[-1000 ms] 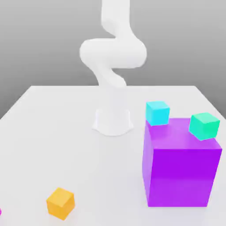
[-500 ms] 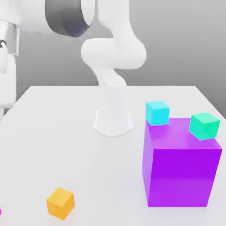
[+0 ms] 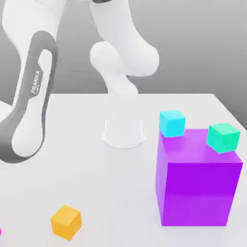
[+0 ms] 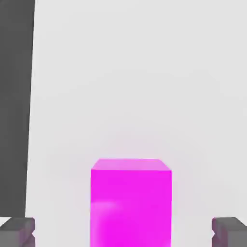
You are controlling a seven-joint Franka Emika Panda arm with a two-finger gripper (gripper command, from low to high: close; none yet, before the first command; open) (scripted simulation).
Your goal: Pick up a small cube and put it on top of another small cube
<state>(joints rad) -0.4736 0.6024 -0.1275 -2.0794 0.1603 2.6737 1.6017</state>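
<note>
While we line up on the magenta cube (image 4: 130, 202):
pincer (image 4: 123, 232): released, fingers either side of magenta cube
risk: off-centre closing shoves it across table (image 4: 144, 87)
target: cyan cube (image 3: 172, 123), on purple block (image 3: 198, 183)

The small magenta-pink cube (image 4: 130, 202) sits flat on the white table, bright and evenly coloured, its top face a lighter pink than the face towards the hand camera; in the exterior view only a sliver of it shows at the lower left edge of the frame. The small cyan cube (image 3: 172, 123) stands right of centre in the exterior view, upright, turned slightly cornerwise.
</note>
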